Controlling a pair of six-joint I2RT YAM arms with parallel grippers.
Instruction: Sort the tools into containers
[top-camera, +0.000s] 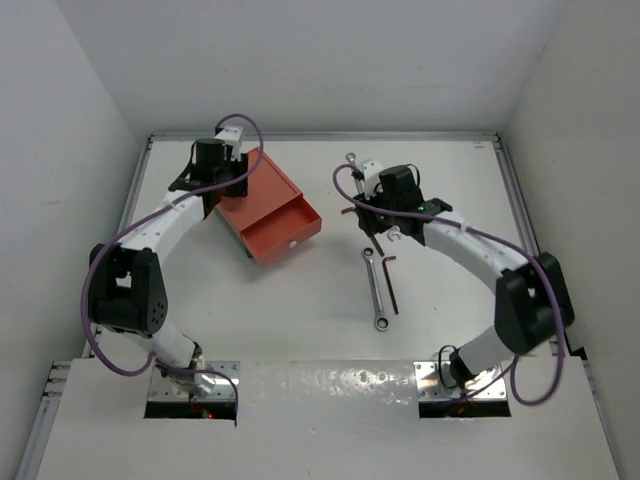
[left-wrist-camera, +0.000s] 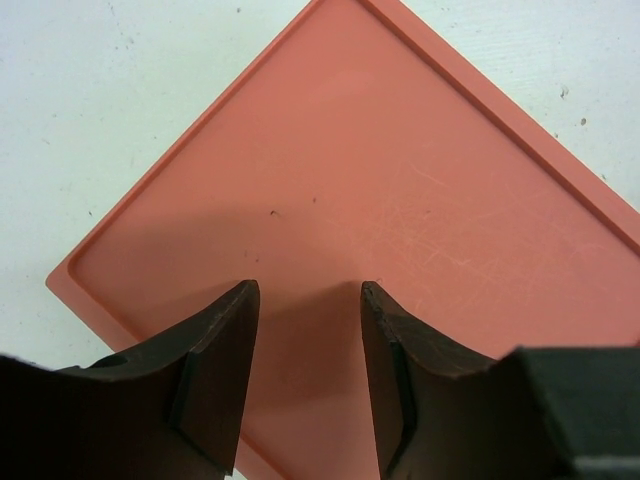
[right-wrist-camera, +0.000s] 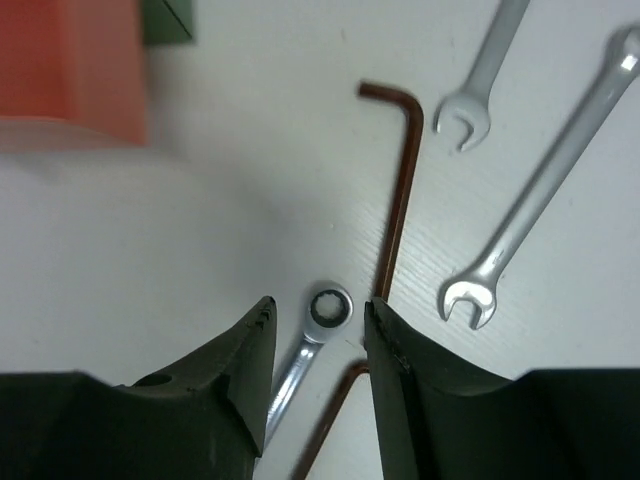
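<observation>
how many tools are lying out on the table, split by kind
silver wrenches: 3
dark hex keys: 2
total: 5

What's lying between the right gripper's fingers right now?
Right wrist view: the ring end of a silver wrench lies on the table between the right gripper's fingers, a dark hex key's bend beside it.
</observation>
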